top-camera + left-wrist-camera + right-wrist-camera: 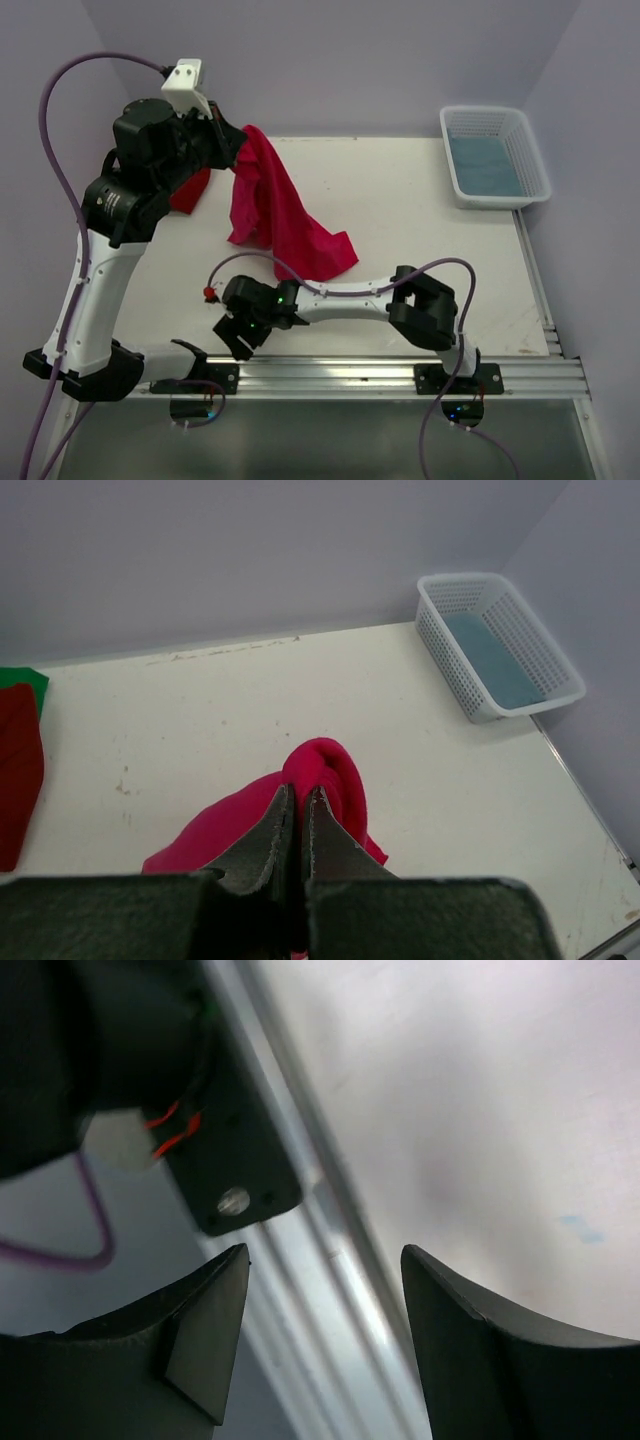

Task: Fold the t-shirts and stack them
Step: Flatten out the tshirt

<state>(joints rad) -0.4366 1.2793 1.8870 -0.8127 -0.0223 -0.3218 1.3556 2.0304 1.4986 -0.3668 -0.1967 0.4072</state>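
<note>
My left gripper (237, 152) is raised above the table's back left and shut on the bright crimson-pink t-shirt (283, 215). The shirt hangs from it, with its lower end resting on the table. In the left wrist view the jaws (303, 792) are pinched on a fold of this shirt (335, 770). The darker red t-shirt (190, 190) lies at the back left, partly hidden by the left arm. It also shows in the left wrist view (18, 765), lying on the green t-shirt (22, 680). My right gripper (235, 340) is open and empty, low over the table's front edge (325, 1250).
A white latticed basket (532, 160) stands at the back right corner with a blue cloth (483, 168) inside; it also shows in the left wrist view (440, 645). An aluminium rail (380, 375) runs along the front edge. A purple cable (250, 258) loops over the table near the right arm.
</note>
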